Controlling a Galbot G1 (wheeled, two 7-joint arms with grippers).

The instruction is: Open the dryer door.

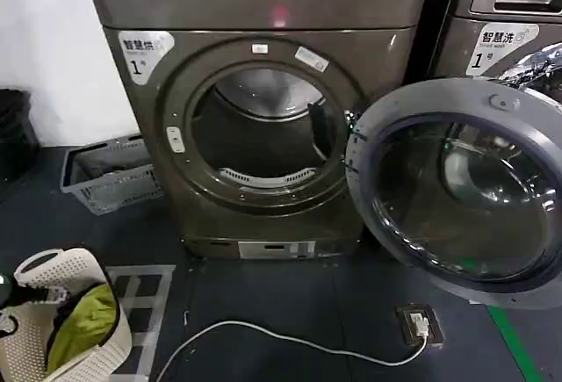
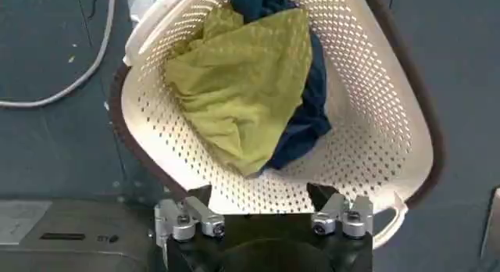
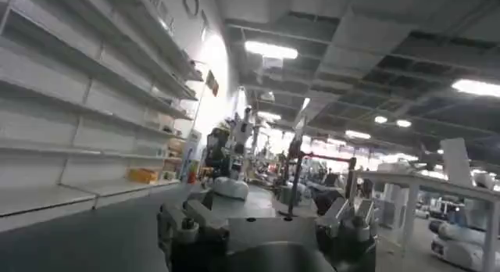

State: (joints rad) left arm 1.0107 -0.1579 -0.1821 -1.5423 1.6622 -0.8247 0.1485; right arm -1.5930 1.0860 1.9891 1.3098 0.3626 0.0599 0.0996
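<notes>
Bronze metal front-loading dryer (image 1: 263, 136) ahead, its round glass-windowed grey door (image 1: 461, 193) swung wide to my right; white perforated plastic basket (image 2: 367, 125) of green and navy cloth lies under my spread left gripper (image 2: 266, 219); right gripper (image 3: 269, 227) spread, empty.

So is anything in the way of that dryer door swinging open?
Nothing visible. The dryer door already stands swung wide to the right of the drum opening. The white cable and floor socket lie low, below it. The left claw hovers over the laundry basket.
</notes>
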